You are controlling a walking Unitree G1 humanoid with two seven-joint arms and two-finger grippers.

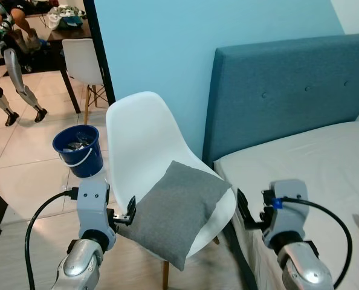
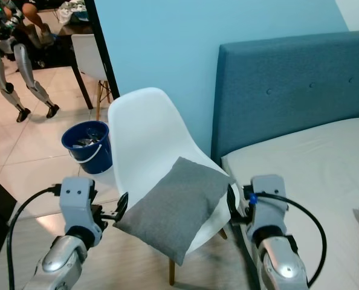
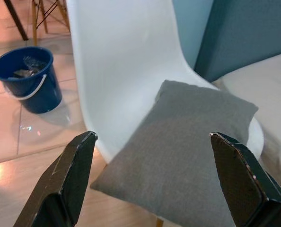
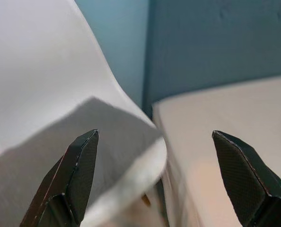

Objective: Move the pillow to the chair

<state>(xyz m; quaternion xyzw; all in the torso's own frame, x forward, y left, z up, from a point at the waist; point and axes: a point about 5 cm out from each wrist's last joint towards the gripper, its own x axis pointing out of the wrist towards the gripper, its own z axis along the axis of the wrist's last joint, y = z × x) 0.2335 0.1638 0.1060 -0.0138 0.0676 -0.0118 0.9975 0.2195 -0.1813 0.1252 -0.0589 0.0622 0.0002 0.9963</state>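
Pillow (image 1: 178, 211) sits on the chair (image 1: 140, 142), hanging over the front edge. Both my claws, left claw (image 3: 154, 182) and right claw (image 4: 152, 177), are spread wide and empty, so I'd call it done.

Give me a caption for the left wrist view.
Open left gripper facing grey pillow on white chair.

One pillow (image 1: 178, 211), two chairs (image 1: 144, 142)
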